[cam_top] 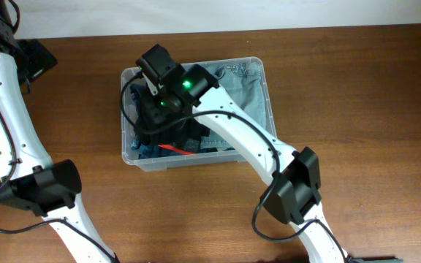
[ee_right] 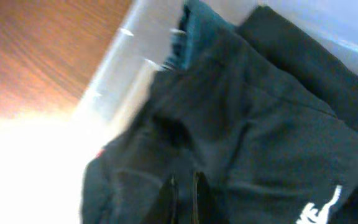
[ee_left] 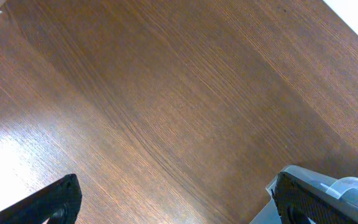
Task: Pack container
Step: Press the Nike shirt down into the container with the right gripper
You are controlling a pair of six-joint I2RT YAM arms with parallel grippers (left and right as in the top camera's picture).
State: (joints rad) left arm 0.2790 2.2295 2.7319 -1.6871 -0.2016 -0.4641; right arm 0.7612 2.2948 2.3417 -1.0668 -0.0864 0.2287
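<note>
The container (cam_top: 266,102), a clear plastic bin, stands mid-table with clothes in it. A grey-green garment (cam_top: 240,91) fills its right half and a black garment (ee_right: 272,137) lies in its left half. My right gripper (ee_right: 184,199) reaches down into the left half. Its fingers (ee_right: 168,202) are shut with a thin fold of the black garment between them. In the overhead view the wrist hides the fingers. My left gripper (ee_left: 176,202) is open over bare wood at the table's far left, holding nothing.
Blue denim (cam_top: 141,152) and a red strip (cam_top: 174,150) show by the bin's front wall. The clear bin wall (ee_right: 123,68) runs close to my right gripper's left. The wooden table (cam_top: 357,88) surrounds the bin, and the left arm's links (cam_top: 42,186) stand at the front left.
</note>
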